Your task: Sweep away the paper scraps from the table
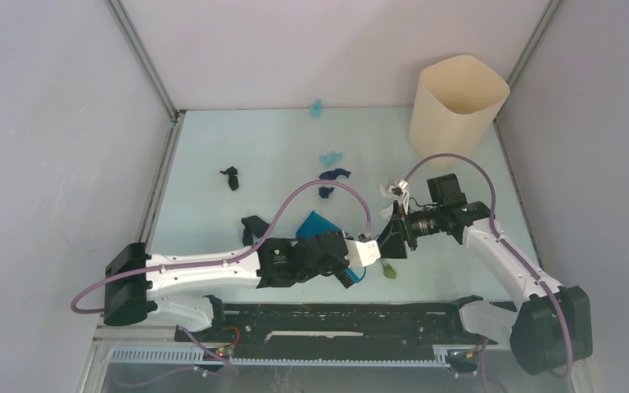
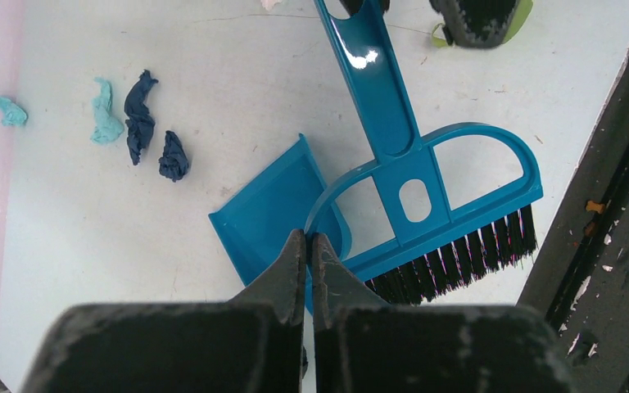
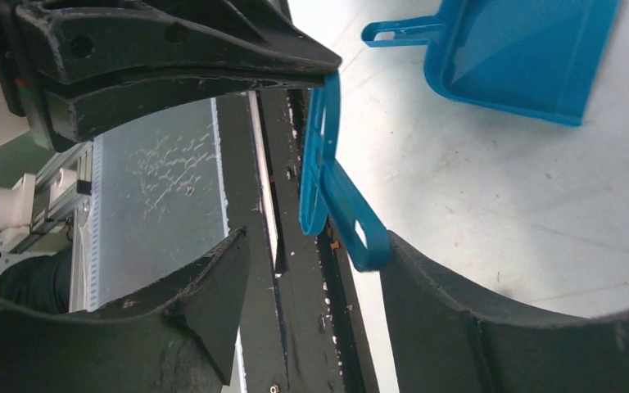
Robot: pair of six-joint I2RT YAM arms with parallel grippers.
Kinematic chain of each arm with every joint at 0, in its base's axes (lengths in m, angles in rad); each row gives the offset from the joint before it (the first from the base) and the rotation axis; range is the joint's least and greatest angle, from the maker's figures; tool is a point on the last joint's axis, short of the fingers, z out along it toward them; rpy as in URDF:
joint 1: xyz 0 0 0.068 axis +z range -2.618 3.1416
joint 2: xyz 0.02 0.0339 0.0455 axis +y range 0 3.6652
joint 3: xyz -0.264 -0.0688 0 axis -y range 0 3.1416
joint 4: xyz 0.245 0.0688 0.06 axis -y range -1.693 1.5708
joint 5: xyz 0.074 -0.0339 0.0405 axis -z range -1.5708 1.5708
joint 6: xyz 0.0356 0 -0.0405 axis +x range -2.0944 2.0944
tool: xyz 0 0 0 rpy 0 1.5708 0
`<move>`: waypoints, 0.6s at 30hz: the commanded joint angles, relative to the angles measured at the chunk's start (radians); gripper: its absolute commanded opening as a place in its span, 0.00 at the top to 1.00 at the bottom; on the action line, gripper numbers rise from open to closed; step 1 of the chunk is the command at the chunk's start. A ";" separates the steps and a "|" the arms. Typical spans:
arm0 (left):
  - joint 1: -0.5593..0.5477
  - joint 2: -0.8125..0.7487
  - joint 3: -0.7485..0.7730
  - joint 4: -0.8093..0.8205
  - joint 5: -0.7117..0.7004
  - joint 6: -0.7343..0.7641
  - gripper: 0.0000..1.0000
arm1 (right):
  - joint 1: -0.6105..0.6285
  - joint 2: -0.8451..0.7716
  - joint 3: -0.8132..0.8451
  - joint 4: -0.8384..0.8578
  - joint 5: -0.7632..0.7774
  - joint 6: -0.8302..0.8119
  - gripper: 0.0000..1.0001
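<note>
Several paper scraps lie on the table (image 1: 213,213): a dark one (image 1: 229,176), light blue (image 1: 330,156), two navy (image 1: 334,173), (image 1: 326,192), a teal one (image 1: 316,107) at the far edge, a white one (image 1: 393,190) and a greenish one (image 1: 390,272). My left gripper (image 2: 309,237) is shut on the arched frame of a blue hand brush (image 2: 393,123); its bristles face the near rail. My right gripper (image 3: 315,237) is open around the end of the brush handle (image 3: 360,237), which touches only one finger. Beside the brush lies a blue dustpan (image 2: 270,213).
A tall beige bin (image 1: 456,102) stands at the far right corner. A black rail (image 1: 336,315) runs along the near edge just behind the bristles. Grey walls close in the left, right and far sides. A dark lump (image 1: 251,228) lies left of the dustpan (image 1: 318,223).
</note>
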State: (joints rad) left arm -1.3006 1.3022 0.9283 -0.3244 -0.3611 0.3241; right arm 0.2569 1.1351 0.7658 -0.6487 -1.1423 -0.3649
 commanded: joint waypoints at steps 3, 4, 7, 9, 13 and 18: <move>-0.004 -0.011 0.006 0.019 0.026 0.009 1.00 | 0.047 0.021 0.018 0.056 -0.042 0.027 0.36; -0.004 -0.009 0.006 0.017 0.032 0.009 1.00 | 0.047 0.025 0.021 0.057 -0.043 0.028 0.37; -0.005 -0.012 0.005 0.018 0.041 0.007 1.00 | 0.047 0.026 0.023 0.063 -0.038 0.030 0.40; -0.004 -0.014 0.006 0.018 0.046 0.009 1.00 | 0.047 0.030 0.023 0.071 -0.041 0.035 0.42; -0.004 -0.005 0.010 0.016 0.049 0.006 1.00 | 0.047 0.038 0.023 0.079 -0.039 0.043 0.49; -0.004 -0.005 0.013 0.012 0.053 0.005 1.00 | 0.048 0.050 0.023 0.069 -0.012 0.024 0.55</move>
State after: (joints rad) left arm -1.3006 1.3025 0.9283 -0.3244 -0.3256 0.3237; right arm 0.2958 1.1759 0.7658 -0.5961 -1.1549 -0.3347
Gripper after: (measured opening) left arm 0.006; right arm 0.476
